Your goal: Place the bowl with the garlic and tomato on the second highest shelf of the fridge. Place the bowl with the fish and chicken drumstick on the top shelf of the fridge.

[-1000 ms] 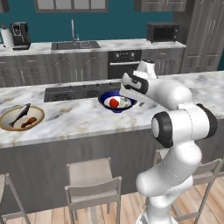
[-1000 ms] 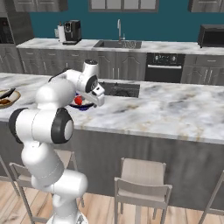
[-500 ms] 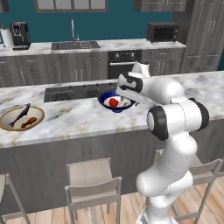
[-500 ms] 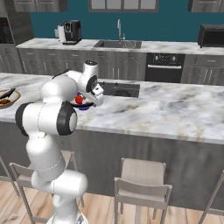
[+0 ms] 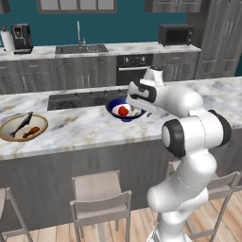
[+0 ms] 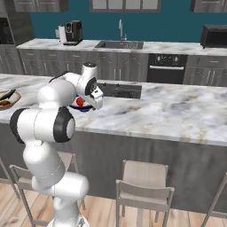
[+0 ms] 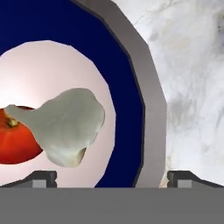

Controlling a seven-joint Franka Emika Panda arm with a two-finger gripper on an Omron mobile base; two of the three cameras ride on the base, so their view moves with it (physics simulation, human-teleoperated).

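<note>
The deep dark blue bowl [image 5: 115, 108] [image 6: 76, 107] stands on the marble island, its rim [image 7: 131, 83] close under the hand. Inside lie the red tomato [image 5: 123, 111] [image 7: 17, 140] and the whitish garlic [image 5: 134, 112] [image 7: 65, 122]. My gripper [image 5: 138, 103] [image 7: 114, 178] is open and straddles the bowl's right wall, one tip over the white inside, the other over the counter. At the island's left end sits the shallow tan bowl [image 5: 9, 137] [image 6: 12, 98] with the dark fish [image 5: 21, 124] and the drumstick [image 5: 32, 131]. The fridge shelves are out of view.
A black cooktop [image 5: 78, 99] lies just behind the blue bowl. Stools [image 5: 97, 189] [image 6: 144, 177] stand along the island's near side. The back counter carries a sink [image 5: 80, 48], a coffee machine [image 5: 21, 38] and a microwave [image 5: 175, 34].
The hand has dropped a little and shifted left, closer over the blue bowl's right rim. The elbow has swung slightly. Both bowls stay where they were.
</note>
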